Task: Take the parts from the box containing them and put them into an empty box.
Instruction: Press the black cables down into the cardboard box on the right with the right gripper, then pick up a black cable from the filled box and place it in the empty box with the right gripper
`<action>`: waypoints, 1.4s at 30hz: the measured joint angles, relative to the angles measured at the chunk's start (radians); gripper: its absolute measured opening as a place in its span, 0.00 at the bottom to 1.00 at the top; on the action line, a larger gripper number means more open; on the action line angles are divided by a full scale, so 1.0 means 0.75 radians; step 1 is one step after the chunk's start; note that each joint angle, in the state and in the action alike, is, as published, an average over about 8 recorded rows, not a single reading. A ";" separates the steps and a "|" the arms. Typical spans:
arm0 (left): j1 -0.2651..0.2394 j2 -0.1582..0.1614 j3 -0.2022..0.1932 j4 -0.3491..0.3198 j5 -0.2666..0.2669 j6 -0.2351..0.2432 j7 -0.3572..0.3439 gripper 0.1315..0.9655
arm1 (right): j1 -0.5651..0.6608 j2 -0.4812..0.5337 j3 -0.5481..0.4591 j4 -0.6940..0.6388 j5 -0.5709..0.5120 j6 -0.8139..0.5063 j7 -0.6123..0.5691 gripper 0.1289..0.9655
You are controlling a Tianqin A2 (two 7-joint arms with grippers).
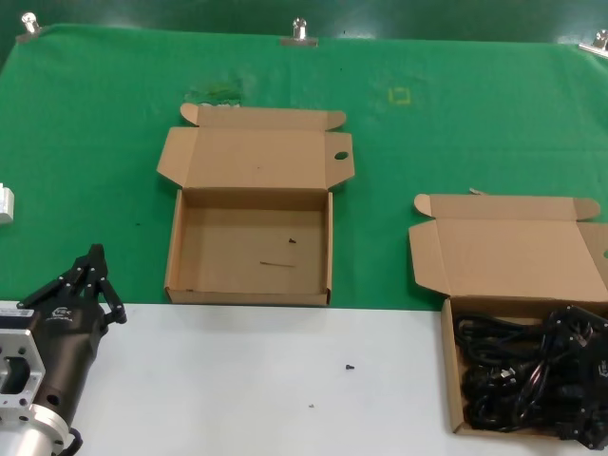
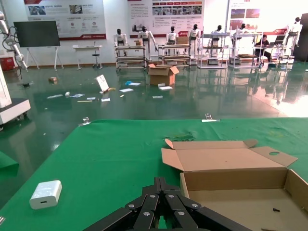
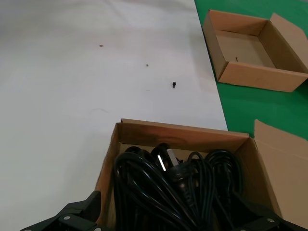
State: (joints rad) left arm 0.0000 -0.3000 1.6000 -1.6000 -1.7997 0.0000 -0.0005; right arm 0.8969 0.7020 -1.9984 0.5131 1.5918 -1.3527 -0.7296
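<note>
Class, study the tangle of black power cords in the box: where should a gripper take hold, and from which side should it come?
Probably from above: the box containing them is open-topped, its walls blocking the sides. Grip a raised loop of the power cords near the heap's top, not a plug, since loops arch up there. The right gripper hangs over them, open. The left gripper waits, shut.

Even overhead light, soft shadows inside the empty box (image 1: 249, 249), glare on the hall floor (image 2: 202, 91).
</note>
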 joint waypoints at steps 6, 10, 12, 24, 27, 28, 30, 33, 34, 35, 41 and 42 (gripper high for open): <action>0.000 0.000 0.000 0.000 0.000 0.000 0.000 0.01 | 0.032 -0.016 0.000 -0.061 -0.017 -0.002 -0.031 0.91; 0.000 0.000 0.000 0.000 0.000 0.000 0.000 0.01 | 0.040 -0.021 0.000 -0.081 -0.024 -0.007 -0.039 0.89; 0.000 0.000 0.000 0.000 0.000 0.000 0.000 0.01 | 0.042 -0.022 0.001 -0.088 -0.028 -0.009 -0.042 0.89; 0.000 0.000 0.000 0.000 0.000 0.000 0.000 0.01 | 0.060 -0.033 0.006 -0.130 -0.043 -0.012 -0.057 0.62; 0.000 0.000 0.000 0.000 0.000 0.000 0.000 0.01 | 0.062 -0.034 0.008 -0.132 -0.046 -0.012 -0.057 0.53; 0.000 0.000 0.000 0.000 0.000 0.000 0.000 0.01 | 0.062 -0.034 0.009 -0.133 -0.047 -0.012 -0.057 0.50; 0.000 0.000 0.000 0.000 0.000 0.000 0.000 0.01 | 0.063 -0.034 0.010 -0.133 -0.048 -0.012 -0.057 0.47; 0.000 0.000 0.000 0.000 0.000 0.000 0.000 0.01 | 0.064 -0.033 0.011 -0.130 -0.050 -0.012 -0.056 0.38; 0.000 0.000 0.000 0.000 0.000 0.000 0.000 0.01 | 0.064 -0.033 0.012 -0.129 -0.051 -0.012 -0.056 0.35; 0.000 0.000 0.000 0.000 0.000 0.000 0.000 0.01 | 0.064 -0.032 0.012 -0.126 -0.051 -0.012 -0.054 0.32; 0.000 0.000 0.000 0.000 0.000 0.000 0.000 0.01 | 0.056 -0.026 0.017 -0.098 -0.051 -0.012 -0.038 0.20; 0.000 0.000 0.000 0.000 0.000 0.000 0.000 0.01 | 0.053 -0.024 0.018 -0.090 -0.050 -0.013 -0.033 0.19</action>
State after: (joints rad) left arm 0.0000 -0.3000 1.6000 -1.6000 -1.7997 0.0000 -0.0005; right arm 0.9370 0.6838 -1.9851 0.4457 1.5546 -1.3624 -0.7545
